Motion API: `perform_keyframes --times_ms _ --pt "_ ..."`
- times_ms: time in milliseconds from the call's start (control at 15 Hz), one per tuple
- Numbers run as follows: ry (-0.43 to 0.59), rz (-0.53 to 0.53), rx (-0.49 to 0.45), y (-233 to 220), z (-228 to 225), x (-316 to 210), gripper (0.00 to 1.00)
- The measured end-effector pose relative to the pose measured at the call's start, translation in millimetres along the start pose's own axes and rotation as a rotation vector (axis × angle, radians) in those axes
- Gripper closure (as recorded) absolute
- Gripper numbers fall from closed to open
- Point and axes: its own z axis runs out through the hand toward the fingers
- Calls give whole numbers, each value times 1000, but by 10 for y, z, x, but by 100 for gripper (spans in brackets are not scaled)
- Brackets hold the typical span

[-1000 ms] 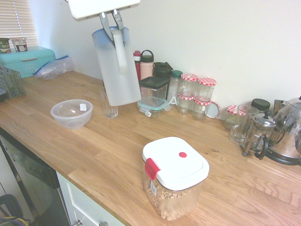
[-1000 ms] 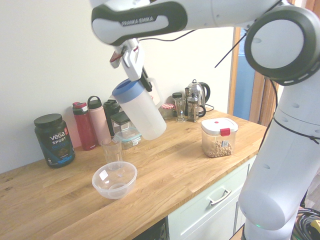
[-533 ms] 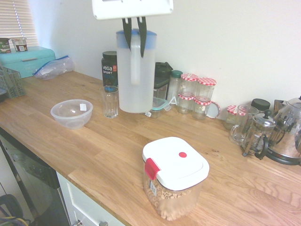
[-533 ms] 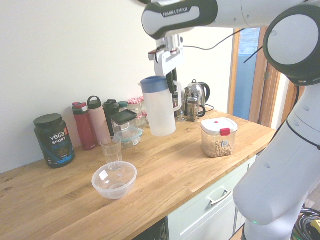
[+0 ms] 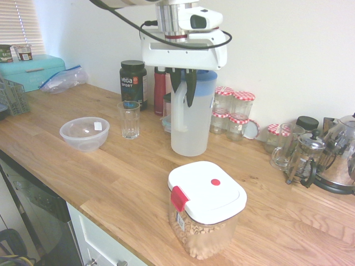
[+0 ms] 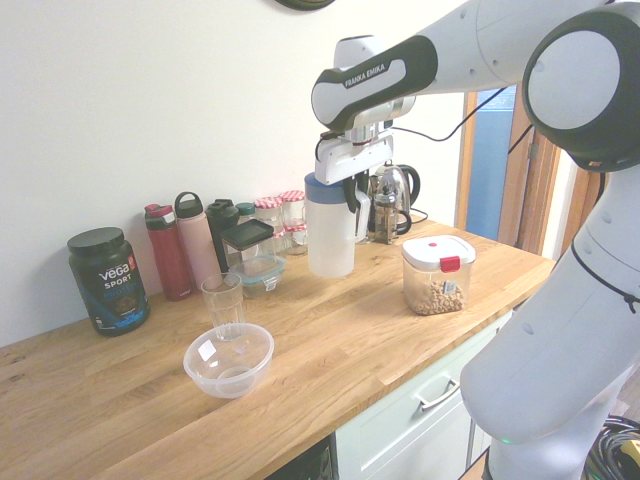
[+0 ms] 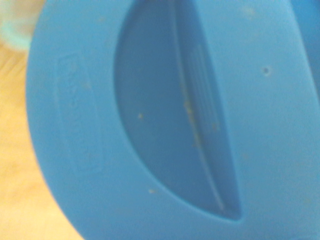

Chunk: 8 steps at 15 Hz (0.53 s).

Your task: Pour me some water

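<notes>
The tall frosted jug with its blue lid stands upright, its base at the countertop behind the white-lidded container; I cannot tell whether it rests there. My gripper comes down from above and is shut on the jug's white side handle. From the other side, the jug hangs under the gripper. The water does not show through the frosted wall. A clear drinking glass stands well left of the jug, also seen as the glass. The lid fills the wrist view.
A clear plastic bowl sits near the glass. A white-lidded container with a red latch stands near the front edge. Bottles, a black tub and red-checked jars line the wall. A French press and kettle are at right.
The jug went from tilted above the glass to upright, then travelled away from the glass and down to the counter, still in my grip.
</notes>
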Motion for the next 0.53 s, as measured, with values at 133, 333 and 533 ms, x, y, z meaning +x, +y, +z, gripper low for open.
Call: perform_keyframes --times_ms 133,333,533 --pt "52 80 -16 -45 135 -59 100" --pt "62 103 -70 -77 253 -174 100" --pt "46 104 -94 -60 261 -214 100"
